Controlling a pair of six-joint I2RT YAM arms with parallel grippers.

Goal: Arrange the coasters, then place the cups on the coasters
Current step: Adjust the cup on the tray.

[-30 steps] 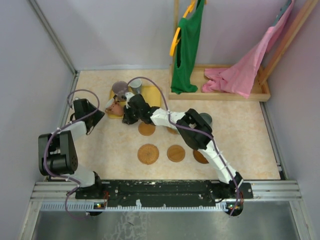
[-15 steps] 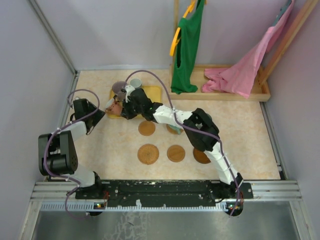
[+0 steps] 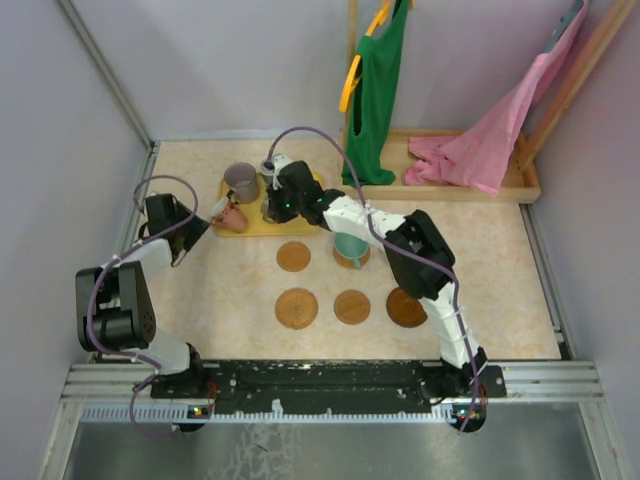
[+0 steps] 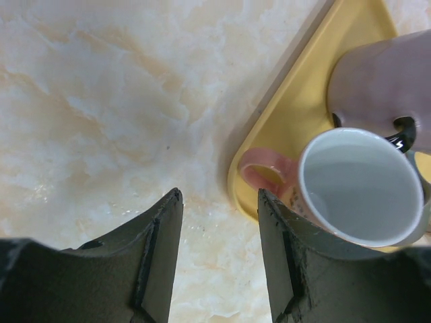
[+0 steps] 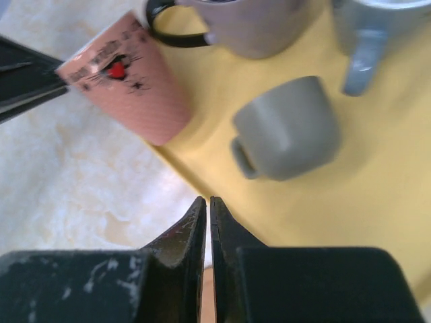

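Note:
A yellow tray [image 3: 300, 190] holds the cups: a purplish-grey one [image 3: 241, 180], a pink one with a pale inside [image 4: 357, 185] at its left corner, a grey one [image 5: 286, 128] and a blue-grey one [image 5: 367, 33]. A teal cup [image 3: 350, 244] stands on a coaster. Three bare coasters [image 3: 296, 308] [image 3: 352, 306] [image 3: 293, 256] lie nearer, and a further one [image 3: 406, 308] sits partly under my right arm. My left gripper [image 4: 219, 202] is open over the table, just short of the pink cup's handle [image 4: 266, 171]. My right gripper [image 5: 207, 202] is shut and empty at the tray's near edge.
A wooden rack base [image 3: 440, 170] with a green garment [image 3: 378, 90] and a pink one [image 3: 500, 130] stands at the back right. Walls close in the left and right sides. My right forearm [image 3: 360, 215] stretches above the coasters.
My right gripper has moved back and rightwards over the tray, away from the pink cup. The teal cup on its coaster now shows. The left arm has stayed put.

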